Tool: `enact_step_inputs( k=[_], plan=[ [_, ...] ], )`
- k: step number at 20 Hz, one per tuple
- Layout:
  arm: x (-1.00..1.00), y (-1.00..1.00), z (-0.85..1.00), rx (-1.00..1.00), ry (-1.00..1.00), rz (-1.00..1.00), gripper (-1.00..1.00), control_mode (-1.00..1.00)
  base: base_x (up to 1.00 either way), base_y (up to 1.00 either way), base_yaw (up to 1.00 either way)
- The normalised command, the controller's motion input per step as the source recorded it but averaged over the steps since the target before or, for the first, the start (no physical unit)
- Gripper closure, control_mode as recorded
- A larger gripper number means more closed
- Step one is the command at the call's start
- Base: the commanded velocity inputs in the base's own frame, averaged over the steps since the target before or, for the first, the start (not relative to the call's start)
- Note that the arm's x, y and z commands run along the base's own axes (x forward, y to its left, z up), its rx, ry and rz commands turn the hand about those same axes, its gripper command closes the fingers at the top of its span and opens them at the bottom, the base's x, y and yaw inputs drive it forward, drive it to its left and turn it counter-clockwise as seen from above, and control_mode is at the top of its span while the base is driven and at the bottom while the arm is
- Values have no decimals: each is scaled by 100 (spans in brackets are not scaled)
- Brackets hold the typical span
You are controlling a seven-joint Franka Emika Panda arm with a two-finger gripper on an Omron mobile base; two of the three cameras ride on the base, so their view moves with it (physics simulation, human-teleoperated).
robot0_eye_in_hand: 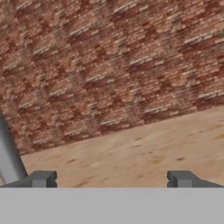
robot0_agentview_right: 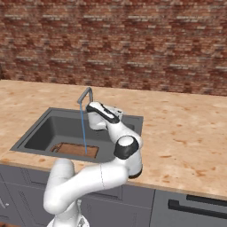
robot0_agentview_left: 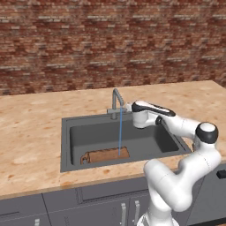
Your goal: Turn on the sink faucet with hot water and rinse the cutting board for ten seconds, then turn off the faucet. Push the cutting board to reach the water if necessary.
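The grey sink faucet stands at the back rim of the dark sink. A thin blue stream of water falls from its spout onto the right part of the reddish-brown cutting board, which lies flat at the basin's front. My gripper hovers just right of the faucet, level with its base. In the hand view the gripper is open, its fingertips wide apart with nothing between them, and the faucet's grey stem rises at the left. The right base view shows the water striking the board.
A speckled beige counter surrounds the sink, with a red brick wall behind it. Grey cabinet fronts run below the counter's front edge. My white arm reaches over the sink's right side.
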Motion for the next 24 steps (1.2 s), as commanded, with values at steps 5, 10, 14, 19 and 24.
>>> enact_step_inputs(
  k=[5, 10, 14, 19, 24],
  plan=[
    [-8, -2, 59, 0, 9, 0, -100, -100, 0, 0, 0],
    [-12, -12, 63, 1, 14, 0, -100, -100, 0, 0, 0],
    [-16, -21, 57, 1, 19, 0, -100, -100, 0, 0, 0],
    [-14, -39, 49, 1, 22, 2, -100, -100, 0, 0, 0],
    [-13, -52, 33, 2, 24, 8, -100, -100, 0, 0, 0]
  ],
)
